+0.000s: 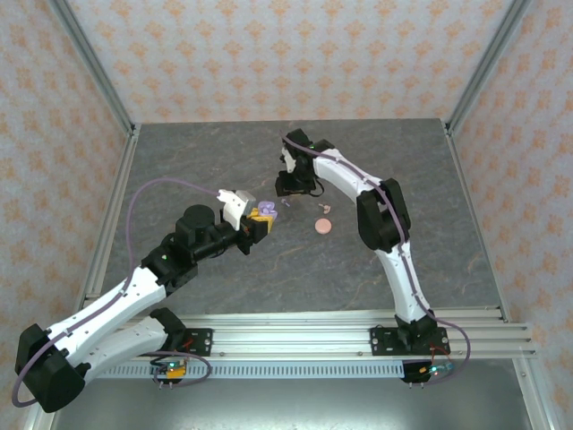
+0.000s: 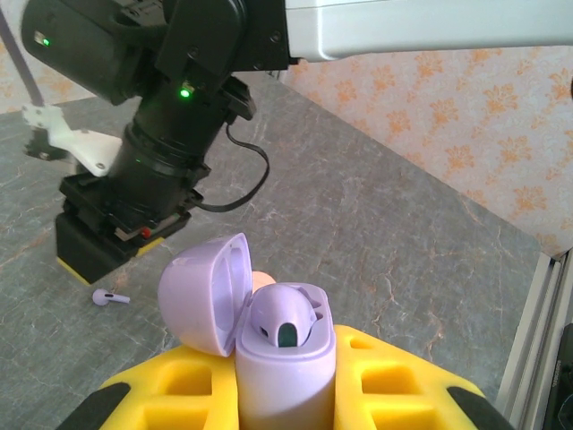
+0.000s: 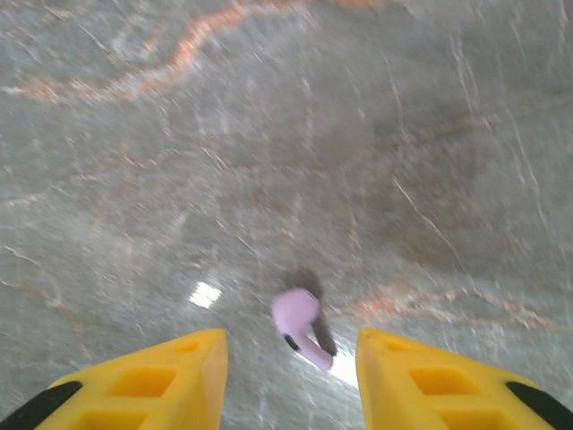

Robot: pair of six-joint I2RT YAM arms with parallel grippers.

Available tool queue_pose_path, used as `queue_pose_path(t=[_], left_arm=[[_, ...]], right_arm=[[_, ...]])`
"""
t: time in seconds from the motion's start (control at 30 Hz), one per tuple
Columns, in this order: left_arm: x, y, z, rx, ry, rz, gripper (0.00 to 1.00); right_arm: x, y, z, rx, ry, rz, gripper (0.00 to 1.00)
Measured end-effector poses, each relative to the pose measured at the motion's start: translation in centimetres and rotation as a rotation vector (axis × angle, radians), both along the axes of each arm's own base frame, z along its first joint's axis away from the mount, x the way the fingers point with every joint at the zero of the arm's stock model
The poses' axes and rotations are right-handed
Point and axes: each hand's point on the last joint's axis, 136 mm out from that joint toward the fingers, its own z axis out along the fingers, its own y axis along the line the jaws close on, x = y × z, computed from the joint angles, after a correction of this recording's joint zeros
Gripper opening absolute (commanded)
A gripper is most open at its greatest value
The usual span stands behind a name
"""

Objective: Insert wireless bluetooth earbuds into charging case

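Where right fingers (image 3: 143, 385) gape, purple earbud (image 3: 300, 324) between them, untouched.

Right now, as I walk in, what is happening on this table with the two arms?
The left tool holds a purple charging case with its lid open. The right tool hangs open close over the table, one finger on each side of a purple earbud that lies loose there, not gripped. A pink disc lies nearby. The earbud is not yet in the case.
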Motion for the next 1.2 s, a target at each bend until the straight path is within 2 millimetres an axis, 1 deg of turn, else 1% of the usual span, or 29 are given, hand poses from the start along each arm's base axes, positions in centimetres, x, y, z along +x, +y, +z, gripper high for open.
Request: queue_pose_path(t=[0.07, 0.17, 0.33, 0.4, 0.53, 0.77, 1.0, 1.2], left_arm=[[0.0, 0.0, 0.0, 0.000, 0.001, 0.001, 0.13], [0.0, 0.0, 0.0, -0.001, 0.001, 0.000, 0.13], [0.0, 0.0, 0.0, 0.000, 0.001, 0.000, 0.13], [0.0, 0.0, 0.0, -0.001, 0.000, 0.001, 0.13], [0.0, 0.0, 0.0, -0.001, 0.000, 0.000, 0.13], [0.0, 0.1, -0.2, 0.004, 0.007, 0.001, 0.13], [-0.1, 0.1, -0.3, 0.007, 0.011, 0.001, 0.14], [-0.1, 0.1, -0.3, 0.007, 0.011, 0.001, 0.13]], right_arm=[[0.3, 0.5, 0.0, -0.003, -0.011, 0.012, 0.43], [0.2, 0.9, -0.8, -0.022, -0.006, 0.029, 0.44], [-0.5, 0.5, -2.7, -0.071, 0.029, 0.054, 0.46], [-0.7, 0.3, -3.1, -0.090, 0.041, 0.065, 0.46], [-0.7, 0.4, -3.1, -0.123, 0.027, 0.085, 0.45], [-0.6, 0.4, -3.6, -0.199, -0.010, 0.102, 0.37], [-0.2, -0.4, -3.7, -0.278, -0.047, 0.079, 0.22], [-0.1, -0.6, -3.8, -0.318, -0.066, 0.031, 0.21]])
